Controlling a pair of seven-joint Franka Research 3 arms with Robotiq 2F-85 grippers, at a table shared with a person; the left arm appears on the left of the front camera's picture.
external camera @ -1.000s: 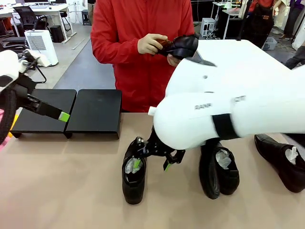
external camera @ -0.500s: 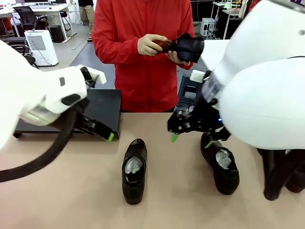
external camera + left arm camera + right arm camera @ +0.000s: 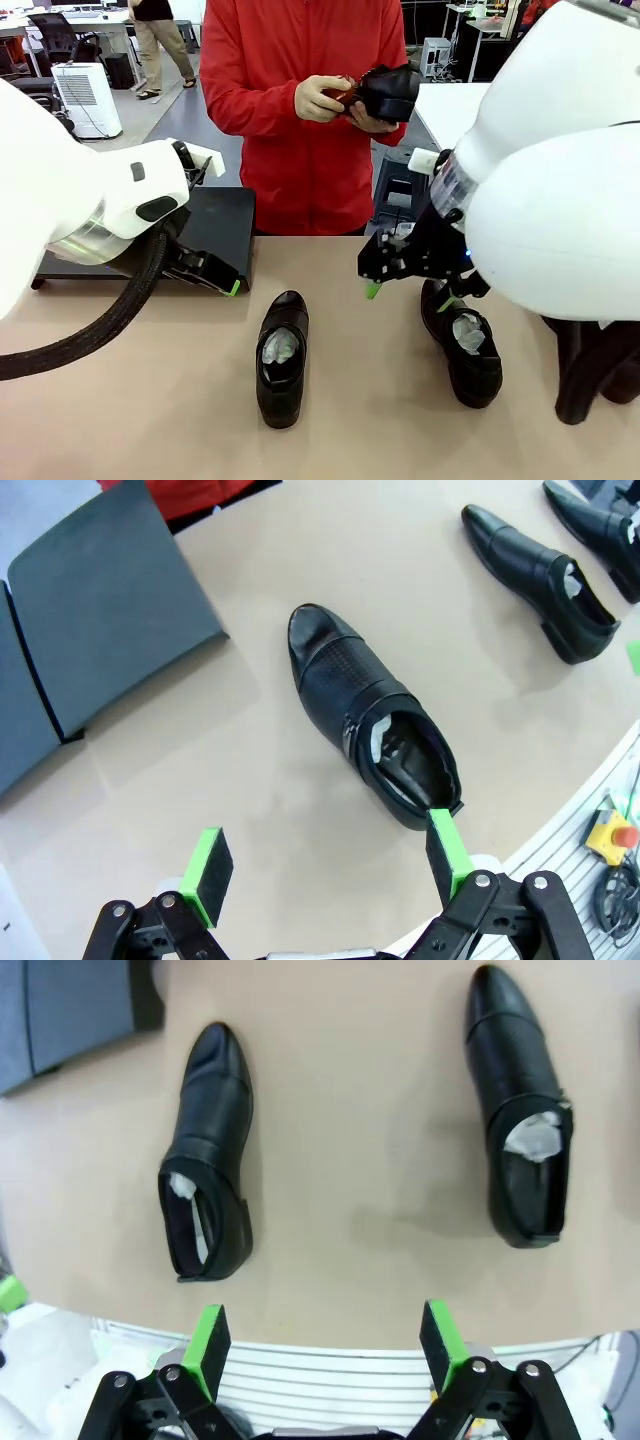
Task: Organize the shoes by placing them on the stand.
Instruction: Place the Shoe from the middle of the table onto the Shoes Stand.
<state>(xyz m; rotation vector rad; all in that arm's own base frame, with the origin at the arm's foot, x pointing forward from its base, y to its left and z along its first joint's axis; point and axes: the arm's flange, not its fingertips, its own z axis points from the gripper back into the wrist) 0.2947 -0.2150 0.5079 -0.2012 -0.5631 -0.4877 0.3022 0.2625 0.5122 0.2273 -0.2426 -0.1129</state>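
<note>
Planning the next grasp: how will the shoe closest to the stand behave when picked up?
The shoe looks glossy, so it may slip under a pinch. White paper stuffing probably keeps its upper from collapsing. It rests flat on sole and heel, so rolling seems unlikely.

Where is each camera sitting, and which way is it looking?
Front view: between the arms, looking across the table at the person holding a shoe; left arm and right arm show.
Left wrist view: on the left arm, looking down at the left shoe and stand; open left fingers show.
Right wrist view: on the right arm, looking down at the left shoe and middle shoe; open right fingers show.
Shared: all three see the middle shoe.
</note>
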